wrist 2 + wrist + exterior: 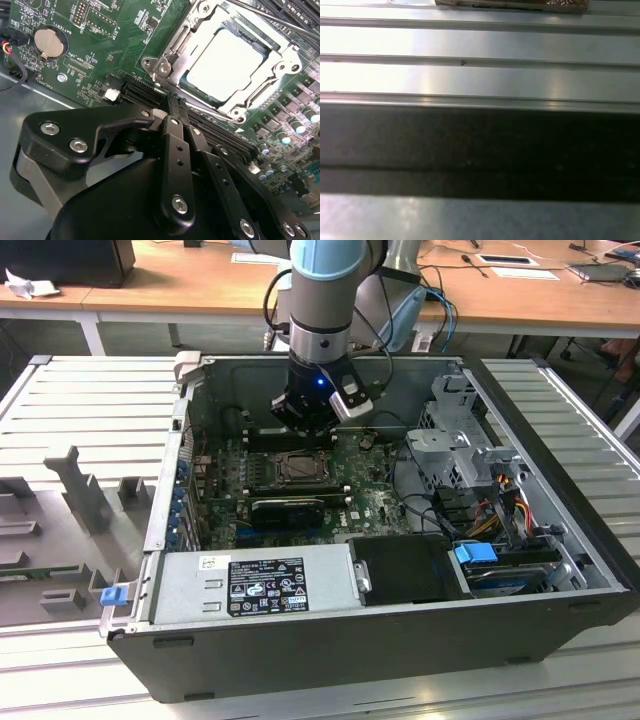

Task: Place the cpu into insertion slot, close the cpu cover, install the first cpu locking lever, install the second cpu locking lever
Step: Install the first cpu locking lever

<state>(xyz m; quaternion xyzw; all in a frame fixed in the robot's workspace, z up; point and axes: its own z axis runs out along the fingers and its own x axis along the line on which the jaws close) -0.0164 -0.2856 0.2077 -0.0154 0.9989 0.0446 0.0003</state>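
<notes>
Hovering inside the open black computer case (400, 640), the black gripper (172, 107) has its fingers drawn together with no gap showing between them and nothing held; in the second wrist view their tips sit just short of the near edge of the socket, above a long black slot connector (135, 92) on the green motherboard (100, 45). Just beyond the fingertips lies the pale beige-silver square cpu (225, 62), seated flat in the insertion slot (197, 97), whose dark rim shows around the chip's near edges. Over it the thin silver metal cpu cover (250, 107) is folded down, its square cut-out framing the chip. A thin metal locking lever rod (265, 15) runs along the far side of the socket. Off to one side of the gripper, a round silver coin battery (48, 41) sits on the board. In the exterior view the gripper (305, 425) hangs from the grey and blue arm (325, 300) directly behind the socket (297, 468), with a grey power supply box (250, 585) at the case's near wall and a ribbed grey metal table (90, 410) beneath. The first wrist view shows ribbed grey metal (480, 45).
</notes>
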